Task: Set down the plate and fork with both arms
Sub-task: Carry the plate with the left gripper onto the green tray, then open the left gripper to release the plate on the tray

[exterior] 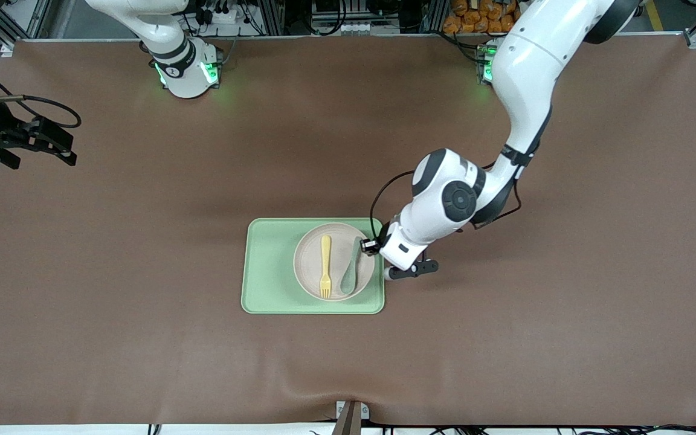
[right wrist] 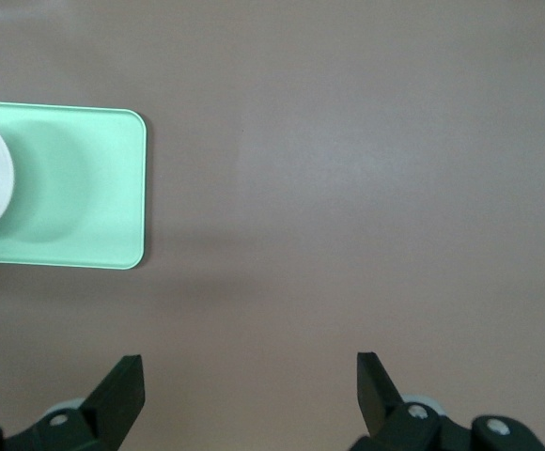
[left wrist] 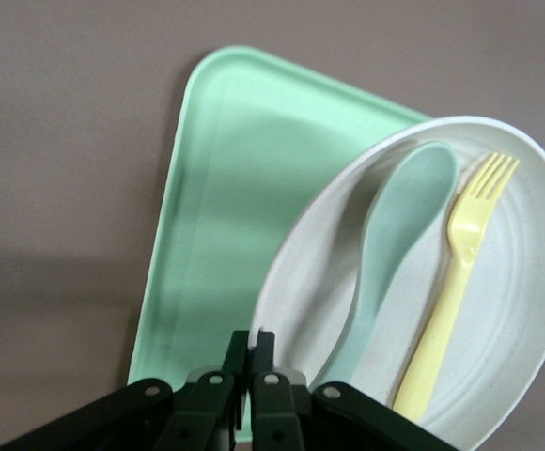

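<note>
Waiting over bare table toward its own end, the right gripper (right wrist: 249,390) hangs with fingers wide apart, holding nothing. On the brown table (exterior: 112,254) lies a light-green tray (exterior: 266,272); the speckled plate (exterior: 307,263) is held above it, toward the left arm's end. The yellow fork (exterior: 325,266) and a grey-green spoon (exterior: 351,272) lie side by side on the plate. The left gripper (left wrist: 250,352) hangs at the plate's rim, fingers closed on it, holding the plate.

Centre of the front frame, slightly low: the tray (exterior: 269,284) lies on the table (exterior: 112,272). The plate (exterior: 309,263) is held above its half toward the left arm's end. On the plate, fork (exterior: 325,266) and spoon (exterior: 351,269) lie side by side, seemingly apart.
</note>
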